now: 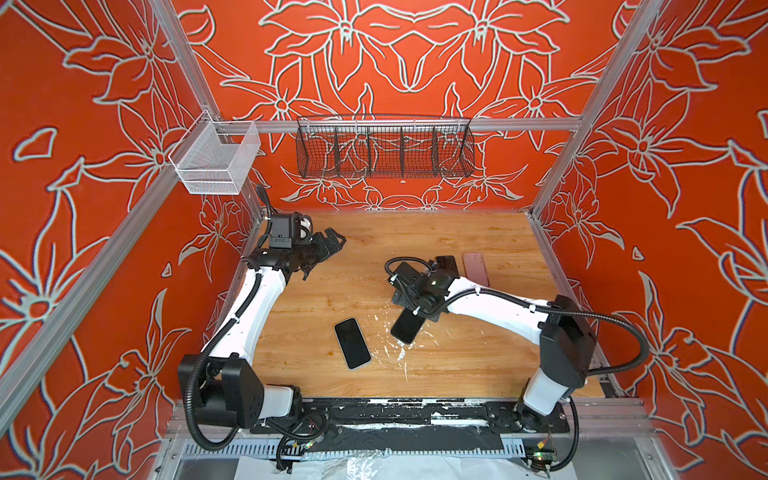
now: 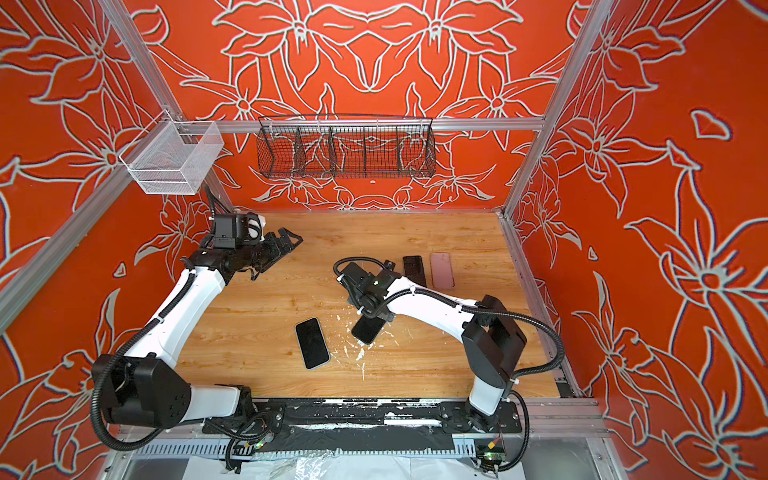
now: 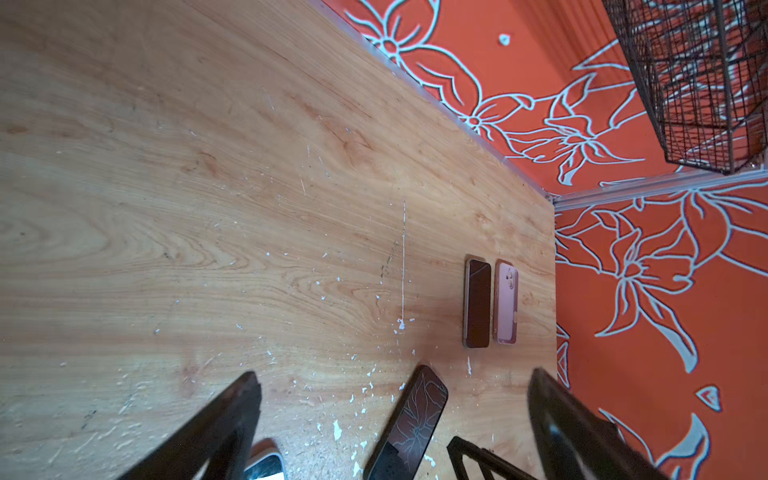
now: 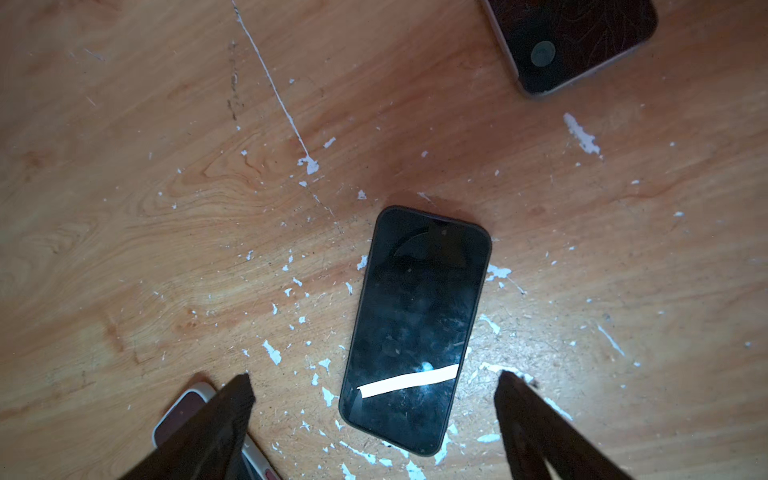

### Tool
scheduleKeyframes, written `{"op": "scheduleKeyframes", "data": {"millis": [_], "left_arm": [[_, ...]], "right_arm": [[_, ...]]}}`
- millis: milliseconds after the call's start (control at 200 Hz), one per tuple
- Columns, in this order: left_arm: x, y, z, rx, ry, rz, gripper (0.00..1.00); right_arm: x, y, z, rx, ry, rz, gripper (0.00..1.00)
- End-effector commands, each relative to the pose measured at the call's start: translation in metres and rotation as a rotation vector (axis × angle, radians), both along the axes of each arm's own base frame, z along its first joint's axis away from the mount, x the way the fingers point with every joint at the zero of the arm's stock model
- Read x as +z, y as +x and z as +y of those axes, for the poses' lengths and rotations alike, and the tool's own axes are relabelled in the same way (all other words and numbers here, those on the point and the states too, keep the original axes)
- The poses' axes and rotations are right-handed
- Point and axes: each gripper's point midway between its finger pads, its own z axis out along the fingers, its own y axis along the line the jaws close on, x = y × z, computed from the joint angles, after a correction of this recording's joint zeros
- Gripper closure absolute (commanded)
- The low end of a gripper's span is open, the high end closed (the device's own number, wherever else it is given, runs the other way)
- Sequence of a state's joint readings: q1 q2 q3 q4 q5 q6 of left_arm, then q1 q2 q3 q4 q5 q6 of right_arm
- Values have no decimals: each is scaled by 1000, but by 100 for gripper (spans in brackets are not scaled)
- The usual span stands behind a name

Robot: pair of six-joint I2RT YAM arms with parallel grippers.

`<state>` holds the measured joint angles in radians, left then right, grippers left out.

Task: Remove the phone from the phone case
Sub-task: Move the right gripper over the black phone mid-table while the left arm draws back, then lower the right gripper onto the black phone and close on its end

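Count on the desk [image 1: 415, 232]: four phone-shaped items, two arms, two baskets on the rails above.

1. Black-cased phone [image 4: 415, 328]: lies flat, screen up, a little right of the desk's middle, set at a slant. The dark case rim runs all round it, so the phone sits in its case. A bright strip of reflection crosses the lower screen. In both top views its far end is hidden under the right wrist.
2. White-rimmed phone [image 1: 352, 343]: flat, screen up, beside item 1 toward the left arm, not touching it.
3. Dark phone [image 3: 477, 303]: flat, near the far right of the desk.
4. Pink item [image 3: 507, 302]: just beside item 3 and parallel to it, a narrow gap between them. A camera cut-out shows; phone or bare case, cannot tell.

Right hand [image 4: 374, 376]: fingers spread wide, hanging over the near end of item 1, one finger on each side. Neither finger touches it; nothing is held.

Left hand [image 3: 395, 376]: fingers spread wide, holding nothing, raised near the far left corner of the desk, well apart from all four items.

White flecks [image 4: 272, 352] are scattered over the wood, thickest around item 1.

Baskets: one white mesh basket [image 1: 216, 160] and one black wire basket [image 1: 384, 145] with partitions.
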<state>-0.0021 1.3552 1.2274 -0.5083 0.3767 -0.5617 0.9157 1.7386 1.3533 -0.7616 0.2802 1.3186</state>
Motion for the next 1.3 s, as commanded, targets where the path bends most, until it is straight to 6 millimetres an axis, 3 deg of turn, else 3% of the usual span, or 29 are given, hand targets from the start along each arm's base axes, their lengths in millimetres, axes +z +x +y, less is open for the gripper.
{"op": "scheduleKeyframes", "data": {"millis": [0,380,616,1296], "left_arm": [[8,-1,3,-2,22,-19,3],[7,0,15,30,40,-25,3],[5,-2,10,16,12,-27,3],[5,-2,12,25,4,-22,3]], "right_arm": [[-15,-12,-17,-69,-77,64,8],[-51,-14,-3,-49,-80,140,9],[-73,-18,5,-38,-77,200,6],[-93,-15,6,-67,-86,238,4]]}}
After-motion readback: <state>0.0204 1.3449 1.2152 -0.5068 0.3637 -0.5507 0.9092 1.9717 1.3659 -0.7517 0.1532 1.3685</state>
